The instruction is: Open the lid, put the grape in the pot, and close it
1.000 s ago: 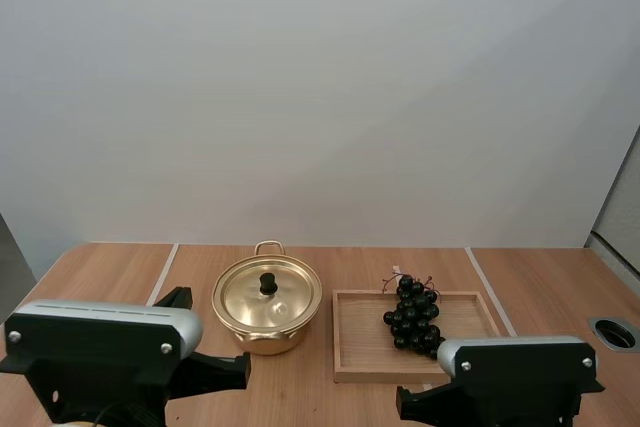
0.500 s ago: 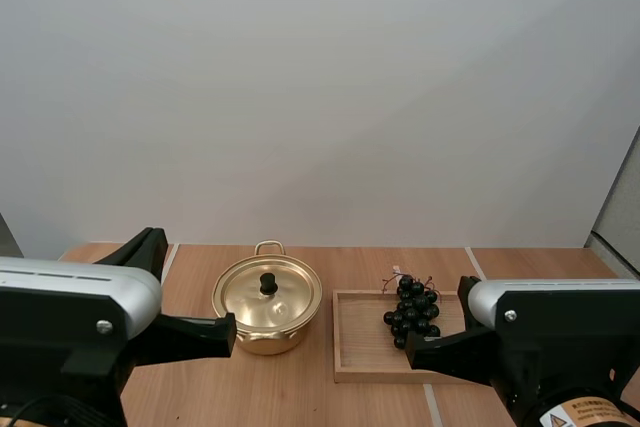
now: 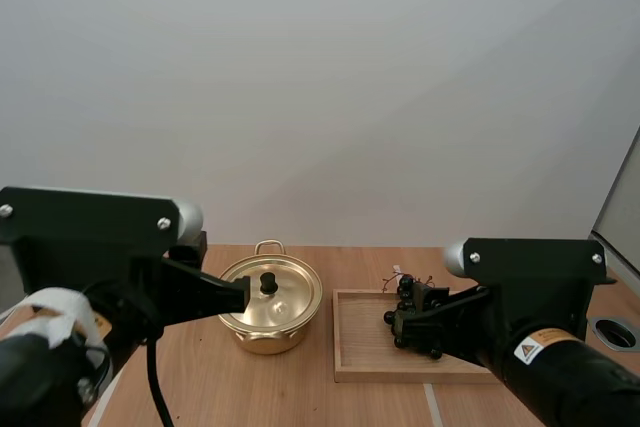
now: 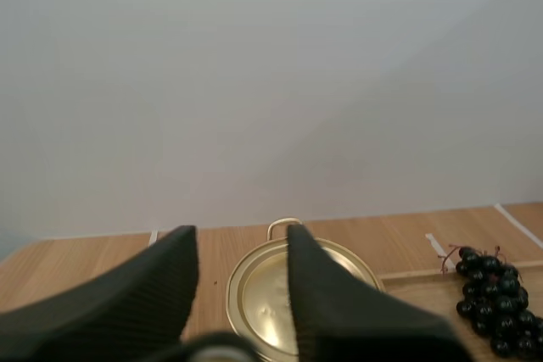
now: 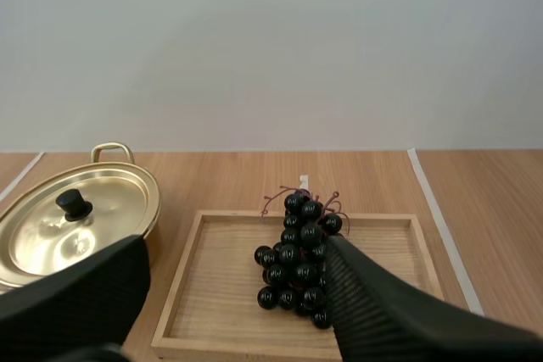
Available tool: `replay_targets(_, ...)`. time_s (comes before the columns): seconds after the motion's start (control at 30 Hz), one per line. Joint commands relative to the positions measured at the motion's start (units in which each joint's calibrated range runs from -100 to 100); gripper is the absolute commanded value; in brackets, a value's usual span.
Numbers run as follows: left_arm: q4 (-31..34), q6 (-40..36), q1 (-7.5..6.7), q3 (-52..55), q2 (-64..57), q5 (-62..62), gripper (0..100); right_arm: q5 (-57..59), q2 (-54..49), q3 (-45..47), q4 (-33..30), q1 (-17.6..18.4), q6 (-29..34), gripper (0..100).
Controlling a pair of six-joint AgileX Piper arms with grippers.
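A golden pot (image 3: pixel 267 299) with its lid on and a black knob (image 3: pixel 268 283) stands left of a wooden tray (image 3: pixel 365 359). A bunch of dark grapes (image 3: pixel 411 291) lies in the tray, partly hidden by my right arm. My left gripper (image 3: pixel 240 294) hangs just left of the pot. In the left wrist view the left gripper (image 4: pixel 240 233) is open, with the pot (image 4: pixel 267 298) beyond its fingers. My right gripper (image 3: pixel 400 322) hovers over the tray by the grapes. In the right wrist view the right gripper (image 5: pixel 237 246) is wide open above the tray (image 5: pixel 208 281), the grapes (image 5: pixel 297 264) just ahead.
White tape lines (image 5: pixel 441 218) cross the wooden table. A round hole (image 3: pixel 613 331) sits in the tabletop at the far right. Bare wood lies in front of the pot and tray.
Both arms have risen and reached forward, the left toward the pot, the right over the tray. The pot, lid and grapes have not moved.
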Motion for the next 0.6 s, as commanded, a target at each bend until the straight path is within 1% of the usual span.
replay_targets(0.0,0.16,0.11,0.07,-2.33,6.09,0.76,97,3.99,4.49,-2.66,-0.91,-0.19,-0.23,100)
replay_targets(0.03,0.16,0.26,0.07,-2.9,8.44,0.76,100,5.32,6.48,-3.46,-1.04,-0.19,-0.23,100)
replay_targets(0.2,0.16,6.77,0.07,-7.46,21.64,1.89,100,8.83,13.2,-4.63,-1.14,-0.19,-0.23,100)
replay_targets(0.37,0.05,12.93,0.07,-13.93,35.85,3.8,100,8.83,15.73,-4.63,-0.71,-0.19,-0.23,100)
replay_targets(0.43,-1.15,16.1,0.07,-16.97,40.51,5.79,100,8.83,15.73,-4.63,-0.11,-0.19,-0.23,100)
replay_targets(0.47,-2.59,19.95,-0.07,-18.99,44.41,9.26,100,8.64,15.73,-4.63,0.15,-0.19,-0.23,100)
replay_targets(0.53,-7.2,26.01,-0.1,-21.88,49.12,14.11,100,8.47,15.73,-4.63,0.15,-0.19,-0.23,100)
replay_targets(0.57,-9.23,27.77,-0.16,-22.89,51.63,15.67,100,8.47,15.73,-4.63,0.15,-0.19,-0.23,100)
